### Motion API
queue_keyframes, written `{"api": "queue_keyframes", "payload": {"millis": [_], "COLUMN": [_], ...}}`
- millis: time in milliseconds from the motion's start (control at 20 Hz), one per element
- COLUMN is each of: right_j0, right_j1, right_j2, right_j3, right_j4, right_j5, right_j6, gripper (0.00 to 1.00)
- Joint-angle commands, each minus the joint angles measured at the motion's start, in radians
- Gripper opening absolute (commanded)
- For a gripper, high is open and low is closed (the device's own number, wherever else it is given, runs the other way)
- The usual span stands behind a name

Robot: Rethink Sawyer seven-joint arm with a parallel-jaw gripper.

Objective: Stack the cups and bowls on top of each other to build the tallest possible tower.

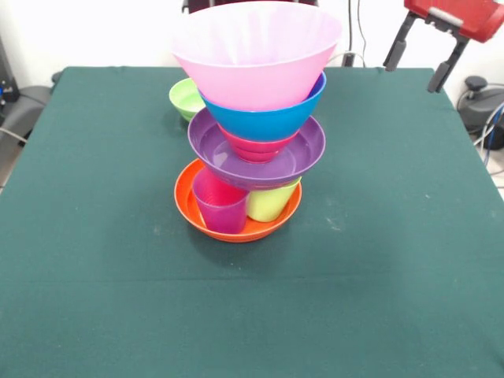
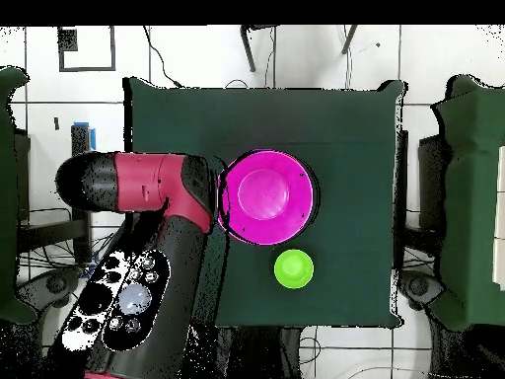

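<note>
**Five-bowl tower on two cups, one green bowl apart**

The tower [image 1: 252,126] stands near the middle of the table. At its base sits the orange bowl [image 1: 206,220], upright, holding two upright cups side by side: the purple cup [image 1: 220,206] and the lime green cup [image 1: 272,202]. On their rims rests the wide, shallow purple bowl [image 1: 303,153], with the small red bowl [image 1: 256,147] inside it. Above come the blue bowl [image 1: 268,118] and, topmost, the big pink bowl [image 1: 256,59] (it hides the rest from overhead). The small green bowl [image 1: 184,97] stands alone, upright, just behind the tower.
</note>
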Motion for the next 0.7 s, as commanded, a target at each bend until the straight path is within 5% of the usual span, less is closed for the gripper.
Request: {"api": "queue_keyframes", "payload": {"millis": [50,700], "right_j0": [0.013,0.023], "right_j1": [0.027,0.072], "right_j2": [0.079,0.100], "right_j3": [0.164,0.284], "right_j4": [-0.010,-0.024], "right_j5": [-0.084,-0.242], "right_j6": [0.157,0.147], "gripper": [1.00,1.00]}}
